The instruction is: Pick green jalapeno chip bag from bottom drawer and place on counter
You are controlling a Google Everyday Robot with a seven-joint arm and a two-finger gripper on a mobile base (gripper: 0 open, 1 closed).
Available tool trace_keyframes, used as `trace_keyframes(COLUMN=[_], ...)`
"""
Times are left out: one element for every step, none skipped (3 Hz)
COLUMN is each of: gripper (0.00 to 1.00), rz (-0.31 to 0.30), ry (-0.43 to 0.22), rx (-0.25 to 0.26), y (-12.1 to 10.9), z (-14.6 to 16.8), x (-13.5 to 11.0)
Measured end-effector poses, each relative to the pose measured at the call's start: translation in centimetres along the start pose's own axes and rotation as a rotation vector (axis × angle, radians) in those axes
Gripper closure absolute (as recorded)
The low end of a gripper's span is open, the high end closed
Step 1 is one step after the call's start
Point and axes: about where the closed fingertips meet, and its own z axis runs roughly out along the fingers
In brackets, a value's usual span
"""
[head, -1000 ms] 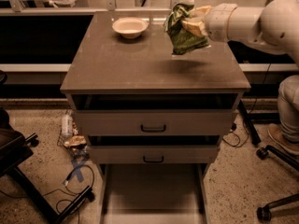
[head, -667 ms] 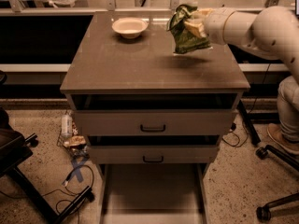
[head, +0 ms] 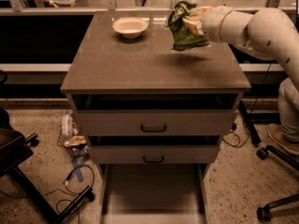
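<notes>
The green jalapeno chip bag (head: 184, 31) is crinkled and glossy and hangs in the air a little above the right rear part of the counter (head: 140, 64). My gripper (head: 193, 21) comes in from the right on the white arm and is opening at the bag's upper right side. The bag casts a shadow on the counter below it. The bottom drawer (head: 152, 192) is pulled out at the foot of the cabinet, and its grey floor shows nothing in it.
A white bowl (head: 130, 27) stands on the counter at the rear left of the bag. Two drawers with black handles (head: 153, 128) sit above the open one. Cables and clutter (head: 74, 143) lie on the floor at left. A chair base (head: 275, 204) is at the right.
My gripper and the bag have moved slightly back over the counter's right rear part. Nothing else has moved.
</notes>
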Motion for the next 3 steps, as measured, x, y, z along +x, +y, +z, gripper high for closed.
trace_keyframes(gripper=[0.17,0.0,0.0], rz=[0.0,0.001,0.001], ry=[-0.001,-0.003,-0.003], rx=[-0.004,-0.007,-0.008], y=[0.19,0.38,0.4], z=[0.19,0.39,0.41], x=[-0.06,-0.12,-0.12])
